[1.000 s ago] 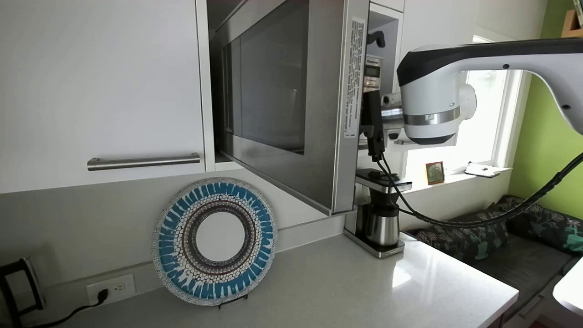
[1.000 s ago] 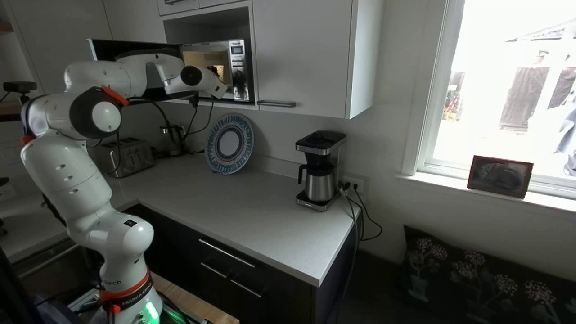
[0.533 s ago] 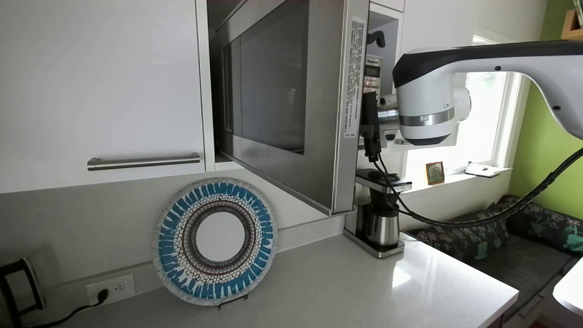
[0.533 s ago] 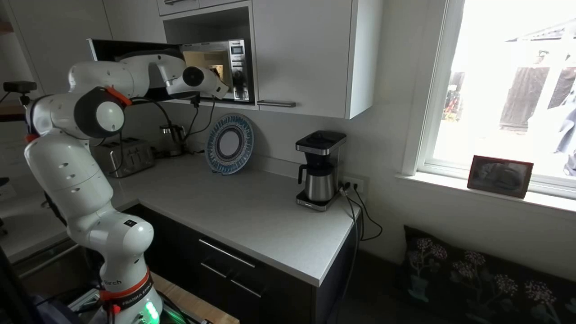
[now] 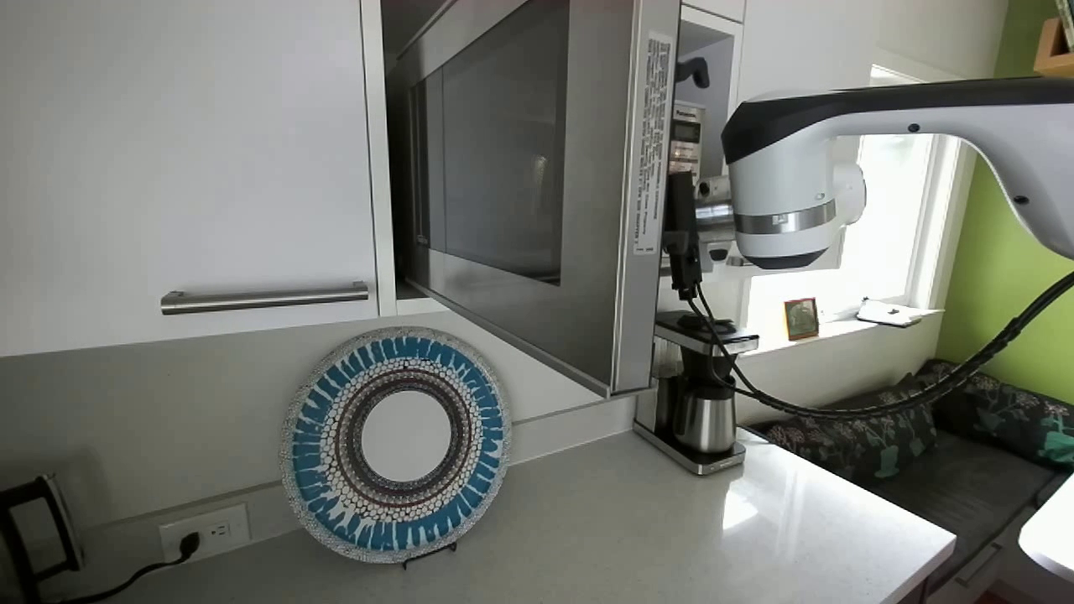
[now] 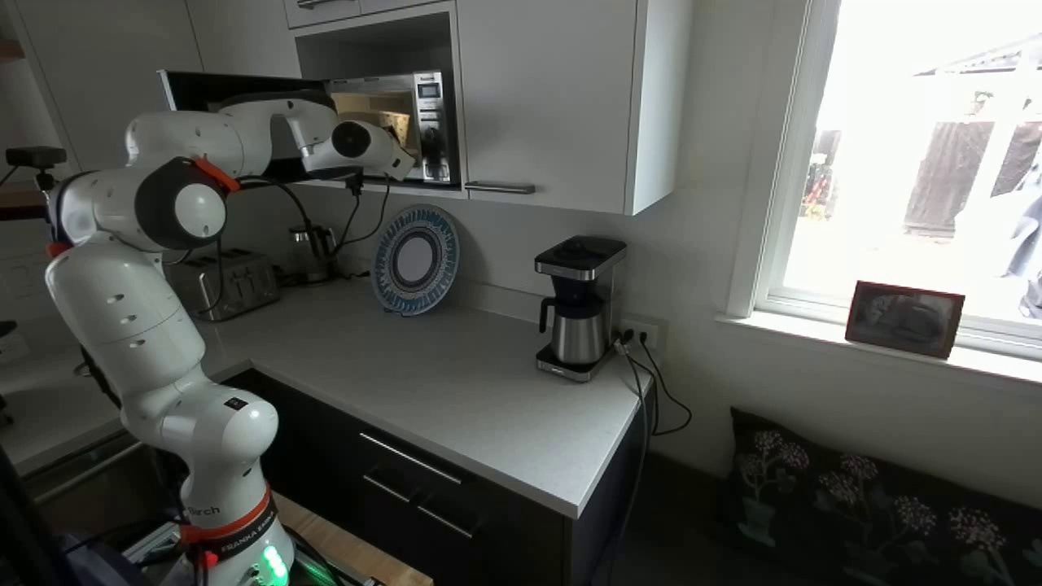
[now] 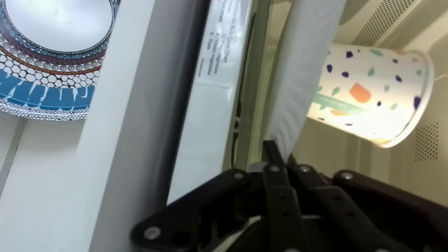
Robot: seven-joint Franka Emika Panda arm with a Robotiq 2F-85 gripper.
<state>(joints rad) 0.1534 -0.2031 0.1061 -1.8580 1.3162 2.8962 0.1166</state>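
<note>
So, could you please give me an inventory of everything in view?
microwave: 1, silver, above the counter, door open
cup: 1, white with coloured specks, inside microwave
ridged item: 1, white, partly hiding cup
round plate: 1, blue-white, standing on counter
coffee maker: 1, black-silver, on counter
toaster: 1, silver, on counter
kettle: 1, silver-black, near toaster
cabinets: several, white, overhead
drawers: several, dark, below counter
outlets: 2, white, on wall
picture frame: 1, dark red, by window
cushions: 2, dark floral, on bench
arm: 1, white, before cabinets
gripper: 1, black, shut on ridged item

In the wrist view, the end effector (image 7: 282, 154) pinches a white ribbed object (image 7: 305, 70) overlapping a speckled cup (image 7: 376, 92).
</note>
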